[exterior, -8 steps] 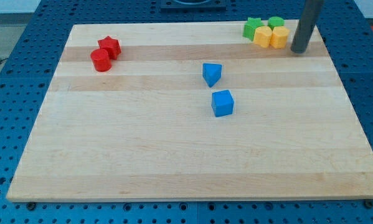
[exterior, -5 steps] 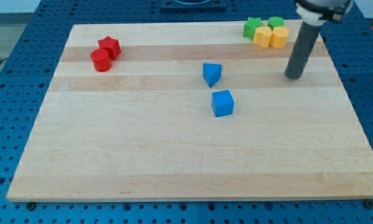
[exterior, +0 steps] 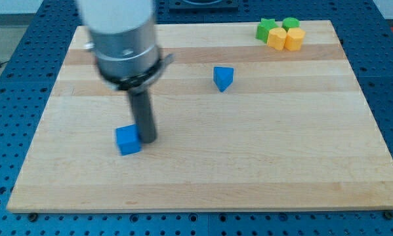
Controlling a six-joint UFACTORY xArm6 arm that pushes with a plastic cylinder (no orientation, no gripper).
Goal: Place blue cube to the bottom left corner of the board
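Observation:
The blue cube [exterior: 127, 139] sits on the wooden board [exterior: 262, 151], left of centre and toward the view's bottom. My tip [exterior: 147, 140] rests on the board right against the cube's right side. The rod rises from it to the arm's grey body, which covers the board's top left area. The board's bottom left corner [exterior: 16, 203] lies further down and left of the cube.
A blue triangular block [exterior: 223, 78] lies above centre. Two green blocks [exterior: 266, 27] [exterior: 290, 23] and two yellow blocks [exterior: 275, 39] [exterior: 294, 38] cluster at the top right corner. The red blocks are hidden behind the arm.
My tip swept from the board's right side to left of centre. The blue cube has been pushed down and left from the centre. The arm now hides the red blocks.

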